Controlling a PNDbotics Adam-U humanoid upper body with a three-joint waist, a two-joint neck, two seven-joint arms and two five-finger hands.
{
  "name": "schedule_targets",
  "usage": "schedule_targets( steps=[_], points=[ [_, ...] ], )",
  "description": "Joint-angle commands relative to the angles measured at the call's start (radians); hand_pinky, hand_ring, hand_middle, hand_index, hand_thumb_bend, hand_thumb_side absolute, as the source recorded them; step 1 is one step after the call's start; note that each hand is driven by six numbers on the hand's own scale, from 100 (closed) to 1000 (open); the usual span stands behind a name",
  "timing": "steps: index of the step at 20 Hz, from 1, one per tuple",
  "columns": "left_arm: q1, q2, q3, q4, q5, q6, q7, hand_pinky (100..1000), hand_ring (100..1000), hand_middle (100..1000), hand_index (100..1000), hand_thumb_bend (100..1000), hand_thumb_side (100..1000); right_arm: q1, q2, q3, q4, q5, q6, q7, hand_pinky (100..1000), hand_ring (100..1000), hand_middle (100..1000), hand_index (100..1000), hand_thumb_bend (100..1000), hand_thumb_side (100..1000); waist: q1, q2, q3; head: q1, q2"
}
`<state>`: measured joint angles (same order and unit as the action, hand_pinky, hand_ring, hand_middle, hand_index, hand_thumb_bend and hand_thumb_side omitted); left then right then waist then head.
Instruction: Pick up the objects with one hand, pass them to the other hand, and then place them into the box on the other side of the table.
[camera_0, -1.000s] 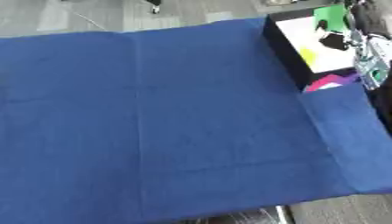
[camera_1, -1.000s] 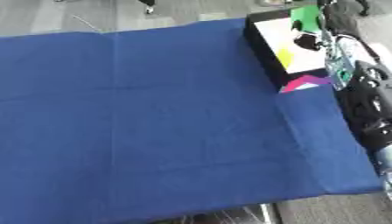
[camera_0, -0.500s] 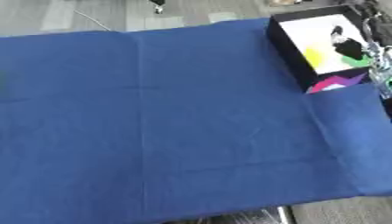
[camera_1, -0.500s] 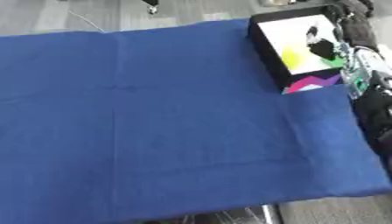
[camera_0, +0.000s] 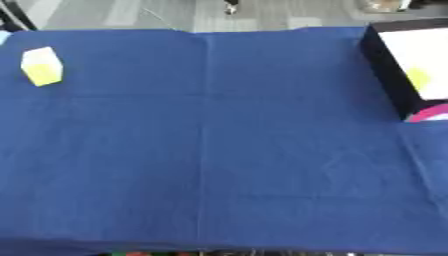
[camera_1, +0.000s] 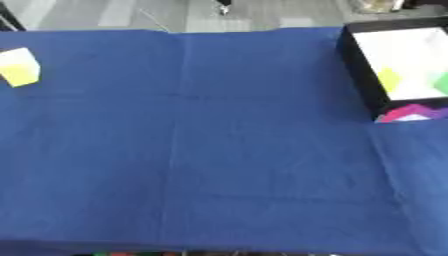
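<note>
Box (camera_1: 359, 70) far right; yellow block (camera_0: 41, 66) far left.

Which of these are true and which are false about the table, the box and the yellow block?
1. A yellow block lies on the left side of the blue cloth. True.
2. The box stands at the left edge of the table. False: it is at the far right.
3. A robot hand is holding the yellow block. False: no hand shows in either view, and the block lies alone on the cloth.
4. The box is white inside with black walls. True.
5. Something yellow and something green lie inside the box. True.
6. The cloth is red. False: it is blue.
</note>
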<state>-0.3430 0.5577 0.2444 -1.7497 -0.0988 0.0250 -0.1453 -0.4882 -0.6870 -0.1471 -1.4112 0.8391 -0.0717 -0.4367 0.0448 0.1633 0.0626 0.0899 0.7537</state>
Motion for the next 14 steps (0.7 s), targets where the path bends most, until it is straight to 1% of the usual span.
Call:
schedule_targets(
  steps=[1, 4, 5, 7, 9, 11, 13, 14],
  points=[
    [-0.039, 0.125, -0.006, 0.085, -0.133, -0.038, 0.057, 757, 660, 627, 750, 193, 711, 0.029, -0.005, 0.019, -0.164, -0.012, -0.045, 0.01, 866, 859, 888, 968, 100, 100, 0.004, -0.012, -0.005, 0.098, -0.019],
    [-0.097, 0.206, -0.043, 0.228, -0.27, -0.073, 0.101, 770, 682, 653, 771, 237, 653, 0.074, 0.015, 0.048, -0.27, -0.038, -0.116, 0.044, 865, 856, 887, 969, 100, 100, 0.009, -0.014, -0.015, 0.171, -0.029],
    [-0.119, 0.229, -0.058, 0.28, -0.313, -0.085, 0.114, 782, 698, 670, 789, 287, 611, 0.084, 0.021, 0.055, -0.297, -0.051, -0.138, 0.057, 863, 853, 886, 969, 100, 100, 0.01, -0.014, -0.019, 0.191, -0.031],
    [-0.172, 0.266, -0.092, 0.4, -0.402, -0.105, 0.132, 789, 709, 683, 815, 321, 609, 0.099, 0.032, 0.07, -0.346, -0.077, -0.176, 0.082, 862, 850, 884, 970, 100, 100, 0.011, -0.013, -0.027, 0.231, -0.037],
    [-0.23, 0.281, -0.114, 0.524, -0.467, -0.105, 0.139, 789, 714, 686, 829, 343, 627, 0.109, 0.039, 0.081, -0.383, -0.098, -0.199, 0.106, 860, 848, 884, 970, 100, 100, 0.01, -0.011, -0.032, 0.26, -0.041],
    [-0.295, 0.274, -0.12, 0.646, -0.506, -0.071, 0.155, 786, 719, 690, 833, 361, 685, 0.114, 0.049, 0.09, -0.413, -0.117, -0.215, 0.126, 861, 847, 884, 974, 100, 100, 0.006, -0.006, -0.038, 0.286, -0.047],
    [-0.36, 0.249, -0.115, 0.751, -0.523, -0.021, 0.182, 784, 723, 694, 832, 372, 727, 0.114, 0.058, 0.095, -0.433, -0.135, -0.224, 0.14, 862, 847, 883, 975, 100, 100, 0.0, 0.002, -0.044, 0.306, -0.055],
    [-0.388, 0.236, -0.112, 0.796, -0.529, 0.004, 0.2, 784, 727, 700, 833, 391, 746, 0.112, 0.063, 0.097, -0.44, -0.143, -0.227, 0.146, 862, 847, 883, 976, 100, 100, -0.003, 0.008, -0.047, 0.313, -0.059]
  ],
)
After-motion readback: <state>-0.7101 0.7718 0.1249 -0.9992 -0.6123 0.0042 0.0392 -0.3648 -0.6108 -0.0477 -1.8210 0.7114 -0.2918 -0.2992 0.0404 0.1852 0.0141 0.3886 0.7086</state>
